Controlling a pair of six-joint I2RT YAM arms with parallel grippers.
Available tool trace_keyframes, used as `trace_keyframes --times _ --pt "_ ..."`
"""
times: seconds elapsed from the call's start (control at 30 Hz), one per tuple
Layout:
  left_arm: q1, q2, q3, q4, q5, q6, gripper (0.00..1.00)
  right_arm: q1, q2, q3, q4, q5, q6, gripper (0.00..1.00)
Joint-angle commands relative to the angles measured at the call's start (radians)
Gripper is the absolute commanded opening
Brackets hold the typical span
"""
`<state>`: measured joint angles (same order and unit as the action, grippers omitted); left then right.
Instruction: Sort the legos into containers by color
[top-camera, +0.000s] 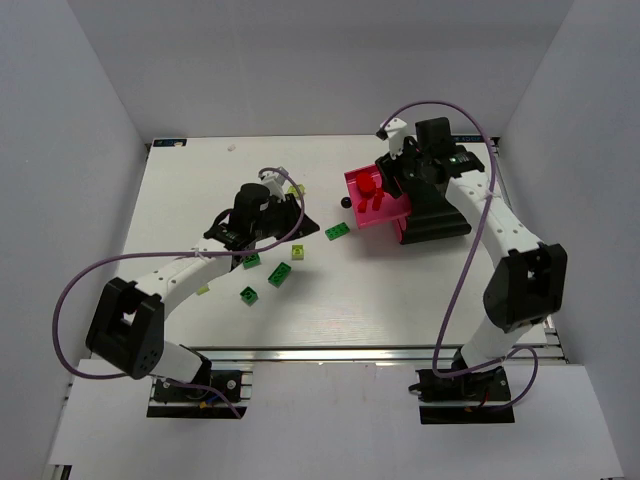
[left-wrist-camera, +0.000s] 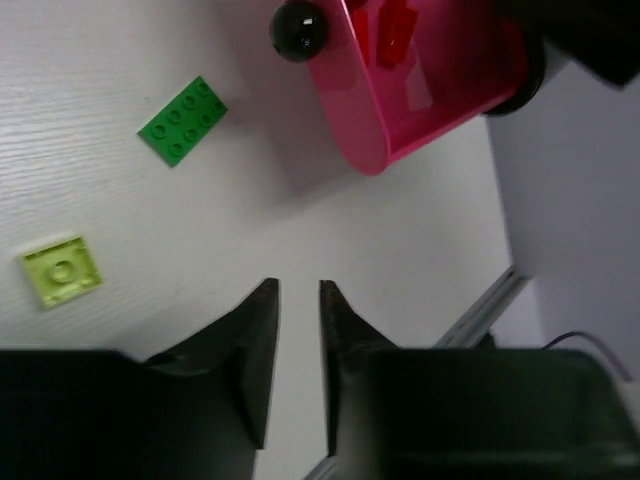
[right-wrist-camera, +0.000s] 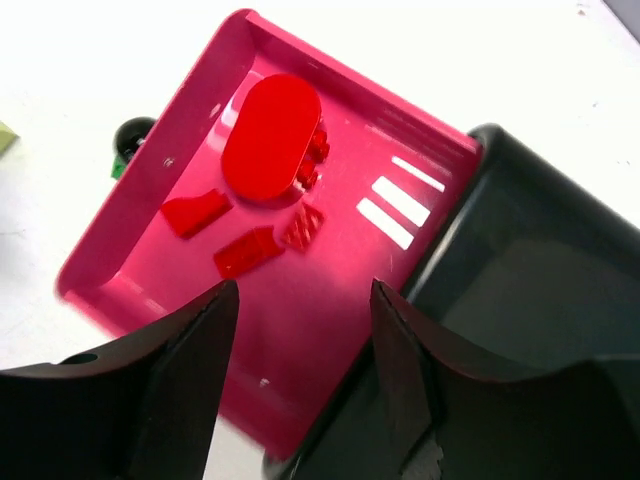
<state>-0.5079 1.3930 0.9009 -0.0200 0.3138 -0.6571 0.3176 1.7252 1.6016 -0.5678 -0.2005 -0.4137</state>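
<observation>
You've got the magenta drawer (right-wrist-camera: 325, 300) pulled open far right, red legos (right-wrist-camera: 270, 135) lying inside; green legos (top-camera: 279, 275) and lime legos (top-camera: 297, 252) scattered mid-bench.

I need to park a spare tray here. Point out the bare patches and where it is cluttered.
Widest bare patch: the near-right part of the white table, bordered by the scattered dark green and lime plastic bricks, the open magenta plastic drawer and the right arm. A second lies at the back left, behind the left gripper. Crowded: the bricks near that gripper.

White table (top-camera: 400, 300), pale walls (top-camera: 300, 60) (enclosing three sides), metal rail (top-camera: 330, 352)
</observation>
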Motion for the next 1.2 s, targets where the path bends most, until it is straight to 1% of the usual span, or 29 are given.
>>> trace_keyframes --times 0.0,0.07,0.1,0.13,0.17,0.2,0.27,0.3,0.33,0.4,0.53,0.57,0.7,0.9,0.97,1.17 --pt "-0.014 0.038 0.085 0.104 0.031 -0.119 0.29 -0.014 -0.174 -0.064 0.084 -0.048 0.045 0.6" --pt "-0.014 0.096 0.111 0.114 0.034 -0.154 0.22 -0.018 -0.249 -0.12 0.127 -0.074 0.07 0.58" --pt "-0.023 0.141 0.145 0.111 0.03 -0.162 0.2 -0.043 -0.344 -0.203 0.208 -0.089 0.122 0.49" --pt "-0.023 0.161 0.164 0.089 0.027 -0.177 0.16 -0.048 -0.399 -0.266 0.268 -0.094 0.18 0.35" --pt "-0.033 0.187 0.182 0.075 0.018 -0.182 0.12 -0.066 -0.515 -0.408 0.336 -0.09 0.234 0.13" --pt "-0.034 0.236 0.222 0.066 0.016 -0.187 0.1 -0.083 -0.568 -0.47 0.435 -0.12 0.283 0.0" --pt "-0.046 0.283 0.26 0.028 0.007 -0.193 0.08 -0.106 -0.657 -0.575 0.467 -0.187 0.312 0.0" --pt "-0.055 0.308 0.279 0.026 0.004 -0.194 0.08 -0.126 -0.673 -0.591 0.454 -0.215 0.323 0.0" --pt "-0.064 0.352 0.314 -0.015 0.004 -0.194 0.07 -0.136 -0.687 -0.609 0.451 -0.273 0.346 0.0" --pt "-0.073 0.397 0.375 -0.043 -0.002 -0.194 0.07 -0.187 -0.736 -0.685 0.497 -0.306 0.361 0.0" --pt "-0.106 0.489 0.469 -0.09 -0.015 -0.187 0.07 -0.239 -0.777 -0.704 0.497 -0.307 0.358 0.0" --pt "-0.106 0.517 0.513 -0.109 -0.018 -0.184 0.07 -0.25 -0.786 -0.707 0.502 -0.313 0.358 0.0" --pt "-0.124 0.566 0.589 -0.135 -0.024 -0.177 0.09 -0.279 -0.788 -0.721 0.496 -0.35 0.36 0.0" --pt "-0.144 0.586 0.635 -0.118 -0.031 -0.177 0.2 -0.301 -0.797 -0.724 0.491 -0.364 0.355 0.0" --pt "-0.153 0.587 0.642 -0.12 -0.039 -0.177 0.27 -0.302 -0.797 -0.726 0.491 -0.366 0.355 0.0" --pt "-0.162 0.594 0.664 -0.107 -0.042 -0.176 0.31 -0.304 -0.799 -0.727 0.49 -0.366 0.354 0.0"
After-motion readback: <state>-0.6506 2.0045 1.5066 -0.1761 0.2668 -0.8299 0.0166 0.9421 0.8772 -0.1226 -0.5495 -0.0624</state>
